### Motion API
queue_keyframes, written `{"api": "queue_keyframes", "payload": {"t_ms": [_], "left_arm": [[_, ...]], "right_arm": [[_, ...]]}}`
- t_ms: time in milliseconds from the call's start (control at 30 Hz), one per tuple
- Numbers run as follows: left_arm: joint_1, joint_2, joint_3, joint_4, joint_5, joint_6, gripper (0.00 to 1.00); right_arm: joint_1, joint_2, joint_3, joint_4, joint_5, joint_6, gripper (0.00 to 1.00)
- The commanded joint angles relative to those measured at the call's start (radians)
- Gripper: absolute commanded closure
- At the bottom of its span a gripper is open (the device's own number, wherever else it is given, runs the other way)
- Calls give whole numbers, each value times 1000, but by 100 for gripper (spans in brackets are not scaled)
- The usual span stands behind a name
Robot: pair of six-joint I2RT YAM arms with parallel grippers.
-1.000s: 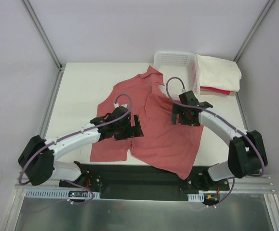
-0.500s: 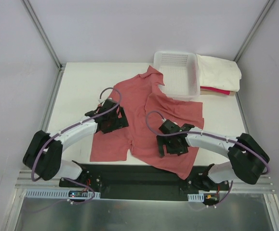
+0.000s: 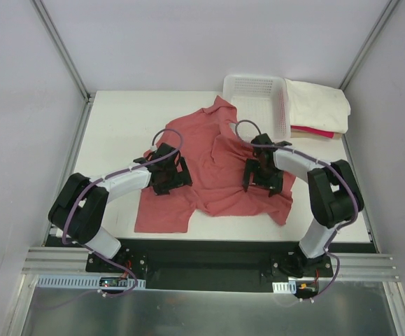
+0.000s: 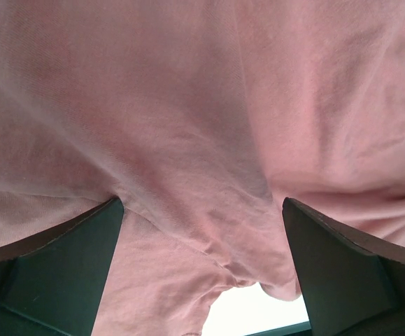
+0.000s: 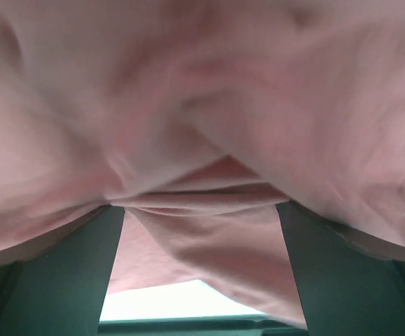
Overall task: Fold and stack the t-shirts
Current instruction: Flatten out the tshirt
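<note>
A dusty salmon-red t-shirt [image 3: 212, 157] lies rumpled across the middle of the table. My left gripper [image 3: 176, 176] rests low on its left part, open. In the left wrist view the dark fingers [image 4: 55, 273] stand wide apart with the t-shirt's [image 4: 188, 140] cloth between them. My right gripper [image 3: 260, 180] sits on the shirt's right part, also open, and cloth [image 5: 209, 238] fills the gap between its fingers [image 5: 342, 280]. A folded cream-white t-shirt [image 3: 320, 103] lies at the back right on top of a bright pink-red t-shirt [image 3: 315, 131].
A white lattice basket [image 3: 257, 89] stands at the back, right of centre, touching the salmon shirt's collar end and the folded pile. Grey walls and metal rails close in the table on three sides. White tabletop [image 3: 118, 126] shows at the left.
My right gripper moved from near the front edge back to the shirt's right middle. The shirt's front hem, which hung over the near edge, now lies on the table. The left gripper shifted slightly.
</note>
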Motion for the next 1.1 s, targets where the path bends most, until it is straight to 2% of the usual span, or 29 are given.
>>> {"api": "queue_keyframes", "payload": {"t_ms": [0, 67, 200, 300, 400, 600, 700, 833, 967, 1067], "left_arm": [[-31, 37, -7, 23, 58, -47, 1], [-47, 53, 16, 35, 47, -51, 1], [-48, 110, 80, 43, 58, -34, 1], [-48, 111, 114, 43, 73, -25, 1], [-48, 47, 94, 43, 69, -16, 1], [-48, -243, -65, 34, 67, -11, 1], [-48, -424, -162, -36, 14, -43, 1], [-47, -640, -254, -242, -119, -134, 1], [-25, -761, -347, -467, -225, -261, 1], [-13, -835, -416, -482, -215, -306, 1]], "right_arm": [[-89, 130, 168, 10, 15, -83, 3], [-116, 181, 243, 0, 36, -100, 3], [-142, 197, 283, -10, 27, -126, 3], [-137, 118, 210, 10, 10, -146, 3], [-126, -3, 107, 26, 6, -168, 3], [-102, -302, -74, 32, -3, -177, 3], [-103, -443, -148, 24, -6, -153, 3], [-106, -637, -241, 0, 36, -71, 3], [-128, -776, -344, -37, 53, 30, 3], [-172, -863, -396, -82, 53, 58, 3]]}}
